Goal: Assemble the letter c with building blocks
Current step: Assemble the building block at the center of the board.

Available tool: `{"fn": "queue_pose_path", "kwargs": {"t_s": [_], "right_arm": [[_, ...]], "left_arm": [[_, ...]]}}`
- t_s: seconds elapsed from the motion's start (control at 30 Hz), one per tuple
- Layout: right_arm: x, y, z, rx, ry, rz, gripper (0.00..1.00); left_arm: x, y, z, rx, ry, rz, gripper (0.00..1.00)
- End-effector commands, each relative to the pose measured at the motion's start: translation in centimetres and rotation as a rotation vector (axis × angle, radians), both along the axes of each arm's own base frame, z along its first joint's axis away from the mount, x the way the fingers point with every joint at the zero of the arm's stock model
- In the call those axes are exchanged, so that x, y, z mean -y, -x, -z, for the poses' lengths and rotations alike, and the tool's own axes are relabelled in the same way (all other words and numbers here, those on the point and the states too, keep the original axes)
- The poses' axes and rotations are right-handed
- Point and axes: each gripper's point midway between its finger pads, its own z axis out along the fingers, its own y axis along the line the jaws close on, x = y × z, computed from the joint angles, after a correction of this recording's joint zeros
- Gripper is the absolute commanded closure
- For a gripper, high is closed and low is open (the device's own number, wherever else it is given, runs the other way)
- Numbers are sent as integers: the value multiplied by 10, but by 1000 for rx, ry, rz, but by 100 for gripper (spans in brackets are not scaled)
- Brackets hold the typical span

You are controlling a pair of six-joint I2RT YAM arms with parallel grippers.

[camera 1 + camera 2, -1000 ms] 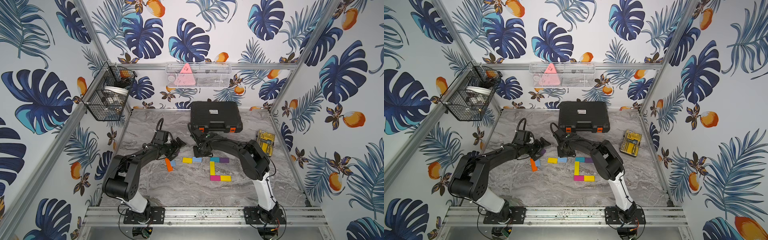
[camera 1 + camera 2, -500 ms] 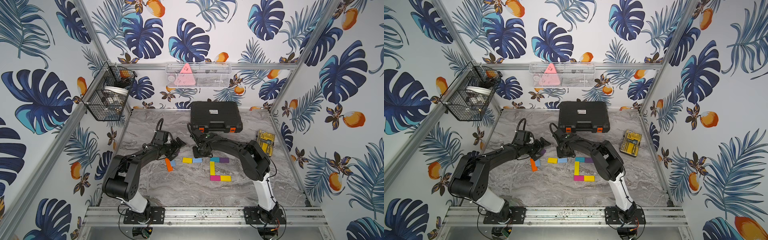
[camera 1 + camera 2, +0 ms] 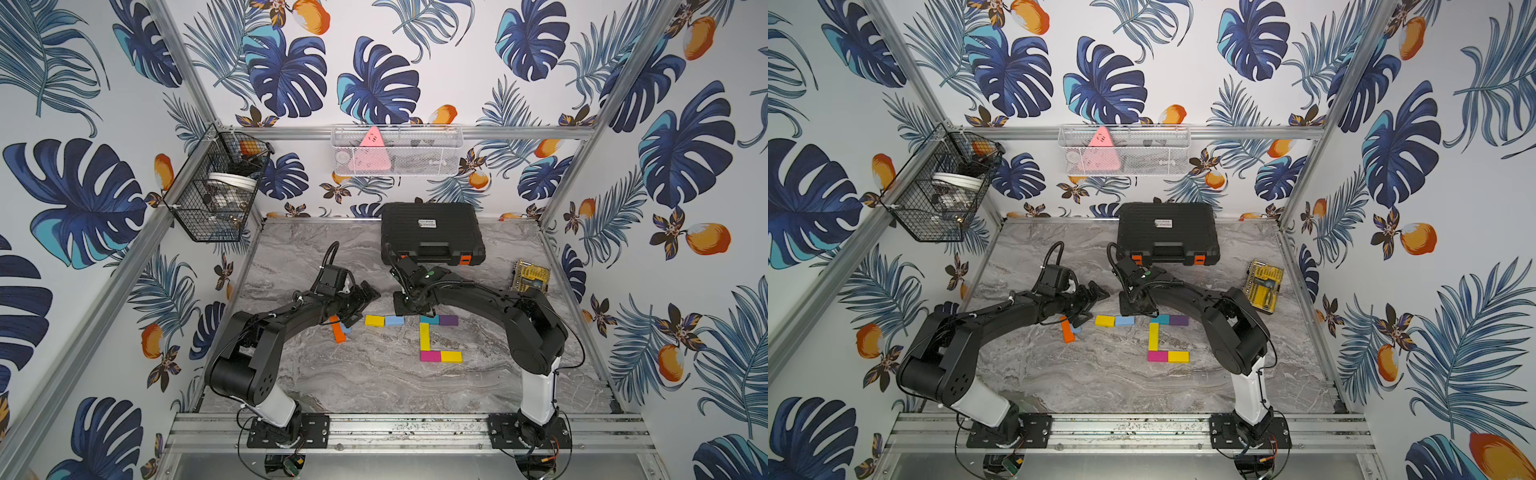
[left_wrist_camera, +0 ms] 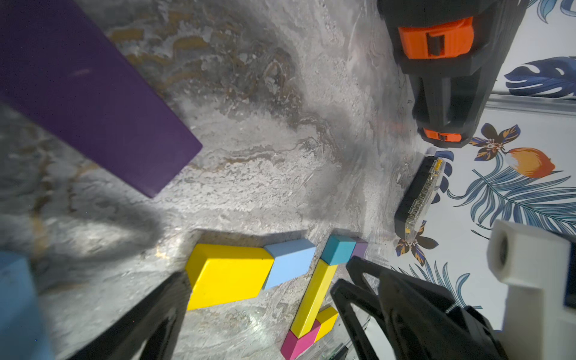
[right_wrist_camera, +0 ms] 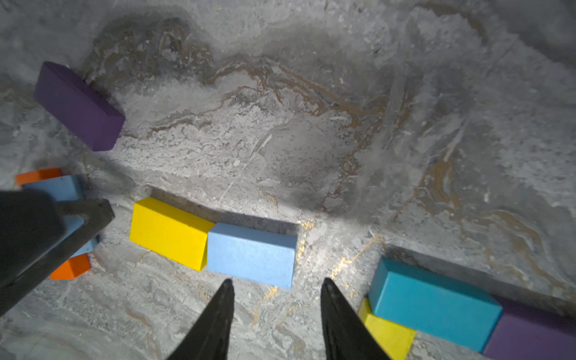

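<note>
Mid bench, a bit to the R side: start of the letter. Top row = teal block point(image 3: 429, 319) touching purple block point(image 3: 449, 320). Under the teal end: long yellow block point(image 3: 424, 336), pointing to the front edge. At its front end: magenta block point(image 3: 430, 356) touching short yellow block point(image 3: 451, 356).

Just L of the teal one, w/ a small gap: loose yellow block point(image 5: 170, 232) touching light blue block point(image 5: 252, 254), end to end. Further L: orange block point(image 3: 338, 336), tilted, w/ 2nd light blue block point(image 3: 347, 329) touching its side. 2nd purple block point(image 5: 78, 106) lying alone, nearer the back edge, seen well only in the wrist views.

R gripper point(image 5: 277, 282): low over the bench, jaws partly open, tips near the gap btw light blue and teal. Holds nothing.

L gripper point(image 3: 360, 308): jaws spread very wide, right by the orange + light blue pair. Holds nothing.

By the back edge: black case point(image 3: 432, 232). Near the R edge: drill-bit case point(image 3: 530, 276).
</note>
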Motion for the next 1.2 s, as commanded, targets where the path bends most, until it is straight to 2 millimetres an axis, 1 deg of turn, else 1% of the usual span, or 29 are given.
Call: {"fn": "queue_pose_path", "kwargs": {"t_s": [0.0, 0.3, 0.5, 0.6, 0.67, 0.97, 1.03, 1.17], "right_arm": [[-3, 1, -6, 5, -43, 28, 52], [-8, 6, -4, -24, -86, 36, 51], [-11, 10, 1, -46, -117, 48, 51], [-12, 12, 6, -61, -124, 54, 49], [-12, 13, 8, -67, -128, 57, 47], [-10, 16, 15, -79, -124, 68, 31], [-9, 16, 17, -84, -120, 69, 28], [-9, 17, 21, -91, -119, 74, 26]], "left_arm": [[-2, 2, 3, -3, -28, -6, 1], [-3, 5, 11, -18, -50, -5, 1], [1, 4, 13, -16, -43, 3, 1], [5, 4, 12, -15, -38, 10, 1], [7, 3, 13, -14, -37, 12, 1], [15, 6, 13, -13, -28, 25, 1], [16, 5, 13, -11, -28, 27, 1], [17, 5, 12, -9, -28, 29, 1]]}}
